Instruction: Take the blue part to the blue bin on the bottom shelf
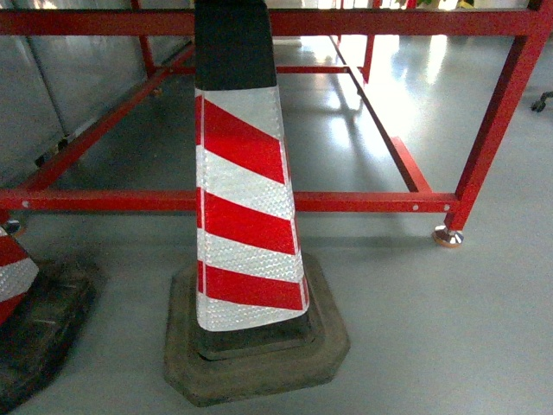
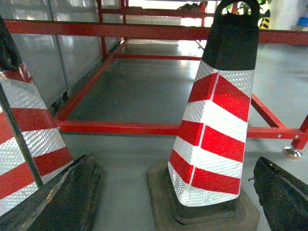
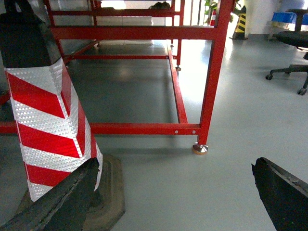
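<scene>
Cones are the worry right now: a red-and-white cone (image 1: 246, 207) stands dead ahead of the robot on its rubber base (image 1: 259, 363), with a second cone (image 1: 13, 272) just off to the left, and behind them a red frame (image 1: 259, 201) running low across the floor (image 1: 432, 337). My guess is any drive forward clips a cone or a frame foot, since both arms hang low near them.

Left end effector (image 2: 168, 192): dark fingers (image 2: 62, 197) at both bottom corners, set wide apart, nothing between them. Right end effector (image 3: 173, 192) looks the same, wide open and empty.

Blue part, blue bin and the bottom shelf aren't in any view, so I can't say where they lie relative to either end effector. Looks like the red frame behind the cones is the rack
</scene>
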Available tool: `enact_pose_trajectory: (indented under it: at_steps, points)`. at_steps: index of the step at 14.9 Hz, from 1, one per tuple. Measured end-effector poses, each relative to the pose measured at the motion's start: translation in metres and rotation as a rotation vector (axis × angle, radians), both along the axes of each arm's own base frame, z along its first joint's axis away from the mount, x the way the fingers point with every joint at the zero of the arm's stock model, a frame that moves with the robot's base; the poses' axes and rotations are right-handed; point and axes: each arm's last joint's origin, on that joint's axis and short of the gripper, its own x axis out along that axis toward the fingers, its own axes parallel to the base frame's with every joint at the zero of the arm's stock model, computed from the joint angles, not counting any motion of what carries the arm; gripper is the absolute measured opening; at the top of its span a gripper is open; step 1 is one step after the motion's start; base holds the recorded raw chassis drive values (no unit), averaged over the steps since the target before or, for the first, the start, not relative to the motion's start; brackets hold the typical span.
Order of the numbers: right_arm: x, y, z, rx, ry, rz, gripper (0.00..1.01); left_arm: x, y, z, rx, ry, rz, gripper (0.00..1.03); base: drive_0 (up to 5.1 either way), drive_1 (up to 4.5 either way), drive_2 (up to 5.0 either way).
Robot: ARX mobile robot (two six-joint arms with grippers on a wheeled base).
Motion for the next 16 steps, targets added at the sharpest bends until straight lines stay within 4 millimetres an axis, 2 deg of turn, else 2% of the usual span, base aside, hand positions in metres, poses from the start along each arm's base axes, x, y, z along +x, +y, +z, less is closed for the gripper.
enact_pose_trajectory:
  at_steps: [16]
  points:
    - [0.0,0.0,0.0,0.0,0.0,-0.001,0.98,0.0,0.0,-0.0001,0.002,0.001,-0.001,0.98,0.0,0.0,0.0]
